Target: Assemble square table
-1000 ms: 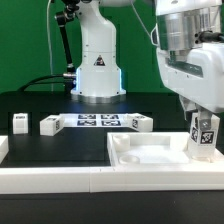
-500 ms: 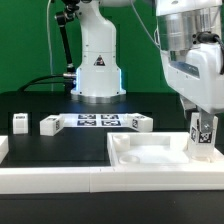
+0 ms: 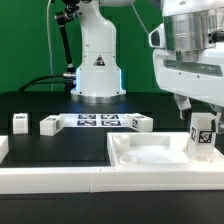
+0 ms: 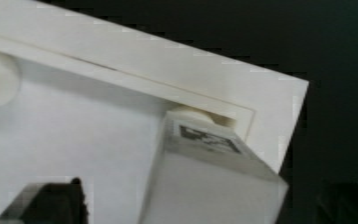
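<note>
Black worktop (image 3: pixel 60 145) stretches before a green wall and the arm's white base (image 3: pixel 98 60). At the exterior view's right, near the front, lies the square table slab (image 3: pixel 150 152), just behind the long white rail (image 3: pixel 50 180). An upright leg (image 3: pixel 203 137) stands in the slab's near right corner, tight against the raised rim. Just above it hovers the hand (image 3: pixel 197 108), spread wide; in the wrist view one dark finger (image 4: pixel 43 200) stands clear of this leg. Along the rear edge, the first loose leg (image 3: pixel 18 122) and second loose leg (image 3: pixel 49 124) sit left of the marker board (image 3: pixel 98 121), the third loose leg (image 3: pixel 137 123) right of it. Bare worktop separates that row from the slab.
</note>
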Controlling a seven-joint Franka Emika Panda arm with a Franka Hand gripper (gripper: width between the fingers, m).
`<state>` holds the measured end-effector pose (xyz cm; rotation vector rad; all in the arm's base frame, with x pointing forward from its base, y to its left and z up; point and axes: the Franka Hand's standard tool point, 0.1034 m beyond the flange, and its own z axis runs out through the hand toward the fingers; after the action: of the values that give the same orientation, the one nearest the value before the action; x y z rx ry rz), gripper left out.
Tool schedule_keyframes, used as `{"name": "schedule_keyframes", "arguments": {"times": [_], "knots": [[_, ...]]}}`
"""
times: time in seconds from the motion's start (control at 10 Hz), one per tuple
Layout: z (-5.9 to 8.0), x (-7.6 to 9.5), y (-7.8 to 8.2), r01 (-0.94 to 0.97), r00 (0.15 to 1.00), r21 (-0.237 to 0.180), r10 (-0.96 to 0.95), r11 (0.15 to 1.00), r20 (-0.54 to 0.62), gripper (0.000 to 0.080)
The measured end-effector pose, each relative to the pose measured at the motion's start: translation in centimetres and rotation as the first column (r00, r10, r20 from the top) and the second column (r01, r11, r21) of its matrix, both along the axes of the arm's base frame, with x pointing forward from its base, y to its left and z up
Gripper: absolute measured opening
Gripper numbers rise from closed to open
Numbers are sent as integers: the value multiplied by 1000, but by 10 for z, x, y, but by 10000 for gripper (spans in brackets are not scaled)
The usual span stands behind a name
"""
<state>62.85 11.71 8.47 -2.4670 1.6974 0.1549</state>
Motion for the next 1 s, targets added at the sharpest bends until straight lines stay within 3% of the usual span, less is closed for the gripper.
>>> {"name": "schedule_keyframes", "arguments": {"times": [0.2,0.5,1.0], "knots": [[0,0,0,-172,985,-5,172,985,28,649],[-1,-3,3,-474,878,-54,476,879,52,649],[-4,-6,8,-691,716,-74,695,719,73,649]]}}
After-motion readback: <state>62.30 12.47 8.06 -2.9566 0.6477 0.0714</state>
